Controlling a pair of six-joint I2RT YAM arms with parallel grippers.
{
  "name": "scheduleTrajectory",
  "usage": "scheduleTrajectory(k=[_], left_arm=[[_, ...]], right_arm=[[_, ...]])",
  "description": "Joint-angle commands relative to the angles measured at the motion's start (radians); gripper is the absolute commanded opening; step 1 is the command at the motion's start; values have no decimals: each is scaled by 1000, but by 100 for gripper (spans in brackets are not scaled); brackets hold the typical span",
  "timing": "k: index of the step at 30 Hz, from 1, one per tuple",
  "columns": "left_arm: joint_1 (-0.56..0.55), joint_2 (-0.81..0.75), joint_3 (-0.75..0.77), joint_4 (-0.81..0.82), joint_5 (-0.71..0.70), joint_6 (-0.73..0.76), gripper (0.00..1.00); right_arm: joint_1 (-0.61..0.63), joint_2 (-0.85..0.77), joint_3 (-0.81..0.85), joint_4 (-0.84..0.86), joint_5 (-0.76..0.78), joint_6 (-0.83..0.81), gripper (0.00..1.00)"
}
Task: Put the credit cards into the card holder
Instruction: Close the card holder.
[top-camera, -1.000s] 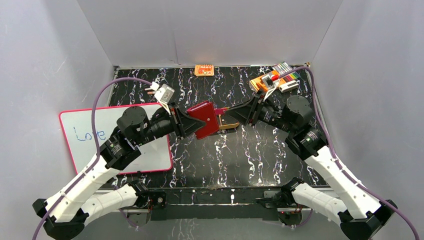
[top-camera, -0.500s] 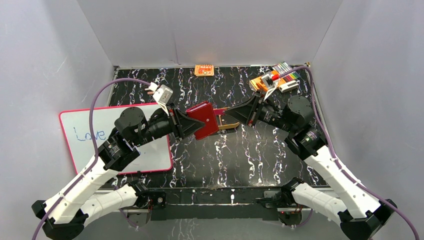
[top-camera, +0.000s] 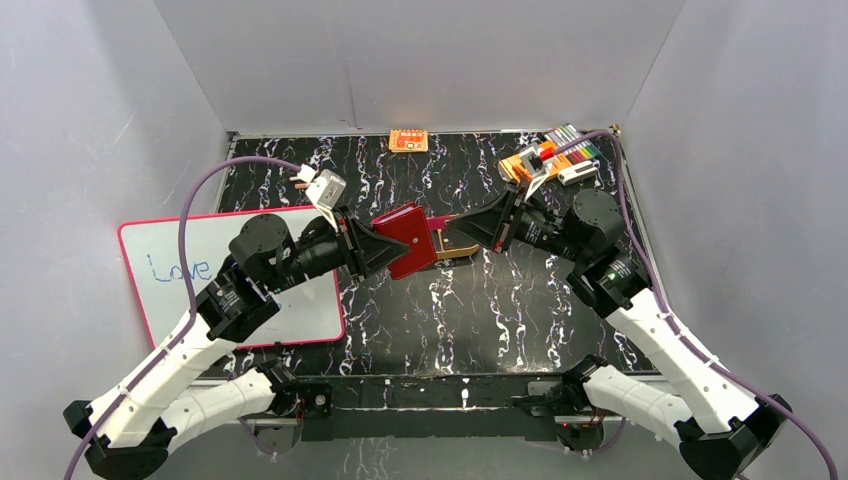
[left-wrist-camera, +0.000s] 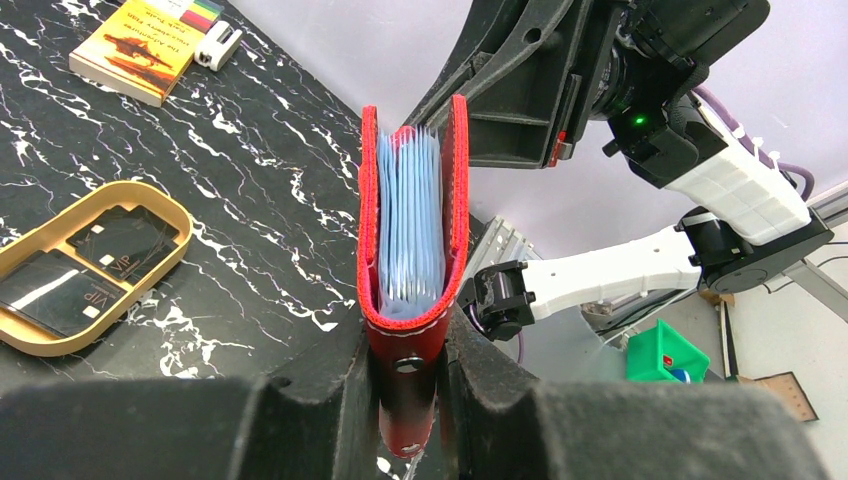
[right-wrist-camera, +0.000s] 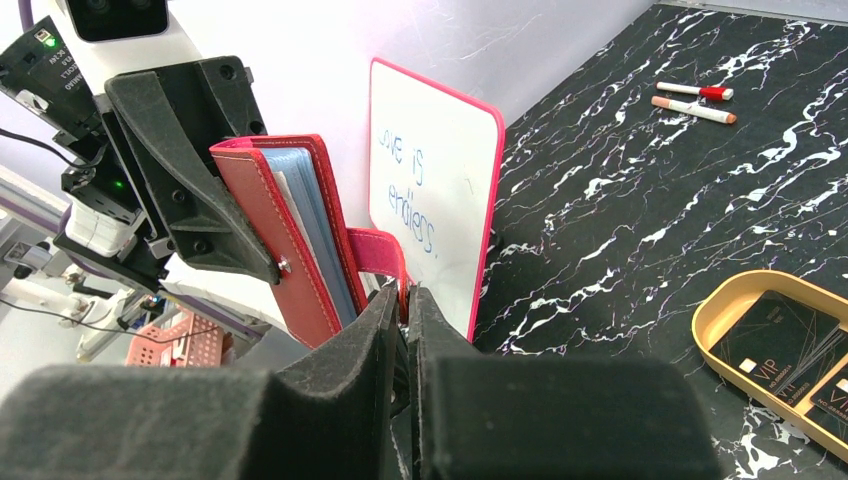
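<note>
The dark red card holder (top-camera: 408, 238) is held in the air above the table's middle. My left gripper (top-camera: 385, 248) is shut on its folded spine (left-wrist-camera: 408, 385), its covers standing apart with light blue-grey leaves (left-wrist-camera: 410, 220) between them. My right gripper (top-camera: 450, 232) is shut on the holder's pink-red snap tab (right-wrist-camera: 385, 255), right beside the wallet (right-wrist-camera: 290, 240). Two dark credit cards (left-wrist-camera: 125, 240) lie in the tan tray (left-wrist-camera: 180, 215), which is below the right gripper and partly hidden in the top view (top-camera: 466, 252). The cards also show in the right wrist view (right-wrist-camera: 790, 335).
A pink-edged whiteboard (top-camera: 200, 265) lies at the left under the left arm. An orange packet (top-camera: 408, 140) sits at the far edge. An orange booklet (left-wrist-camera: 140, 45) and markers (top-camera: 570, 150) lie at the far right. Two loose markers (right-wrist-camera: 695, 100) lie near the whiteboard.
The left arm and the card holder have barely moved. The left grip is unchanged and the right gripper has closed on the tab.
</note>
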Motion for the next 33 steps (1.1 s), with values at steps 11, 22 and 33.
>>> scheduleTrajectory(k=[11,22,33], left_arm=[[1,-27,40,21,3,19,0],[1,-27,40,13,-12,21,0],[1,-28,47,8,-13,22,0]], right_arm=[[3,-16,12,57,-17,-6,18],[3,-26,17,64,-33,-8,1],[2,-31,30,37,-34,-22,16]])
